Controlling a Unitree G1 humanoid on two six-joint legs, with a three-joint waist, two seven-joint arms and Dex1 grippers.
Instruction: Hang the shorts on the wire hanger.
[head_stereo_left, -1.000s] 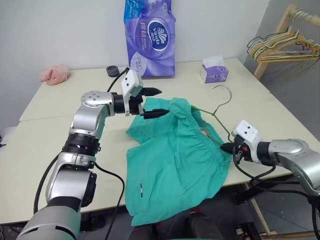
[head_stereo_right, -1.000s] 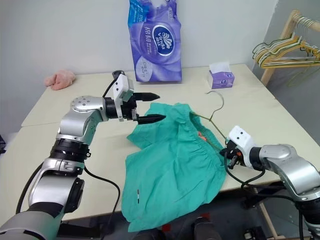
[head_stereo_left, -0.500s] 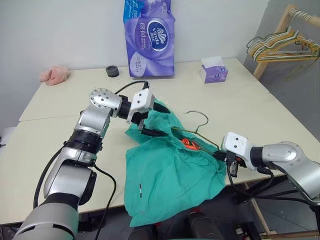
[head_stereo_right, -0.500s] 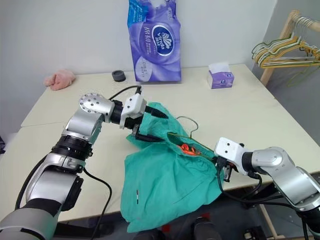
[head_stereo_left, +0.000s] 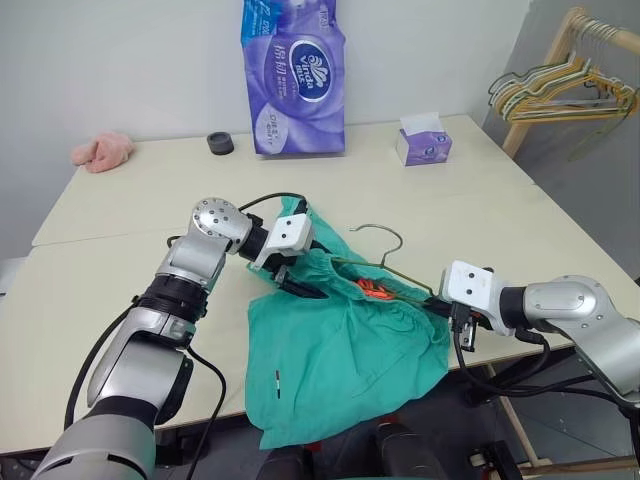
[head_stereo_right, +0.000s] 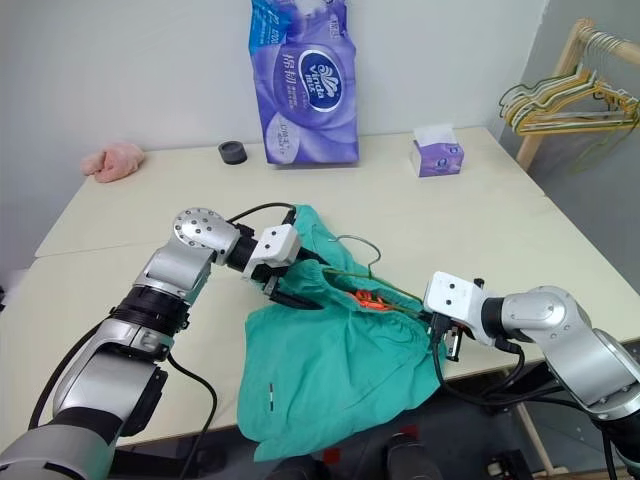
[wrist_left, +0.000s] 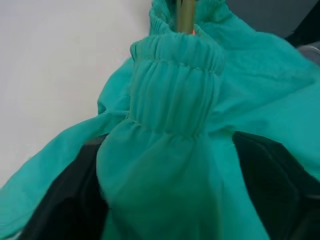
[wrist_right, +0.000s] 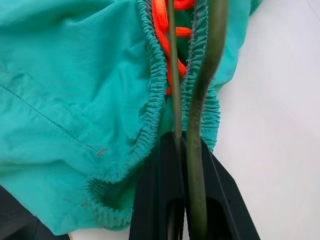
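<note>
With the right gripper (wrist_right: 187, 210) clamped on the hanger (head_stereo_left: 385, 262) end inside the waistband, the left gripper (head_stereo_left: 300, 285), straddling waistband fabric, is closing to grip the shorts (head_stereo_left: 340, 350), draped off the table (head_stereo_left: 120, 210) edge; next, pull the band across.

I can read "Vinda" in white on the dark oval of the purple tissue pack (head_stereo_left: 293, 75) standing at the back of the table (head_stereo_left: 120, 200); its Chinese characters are too small for me.
</note>
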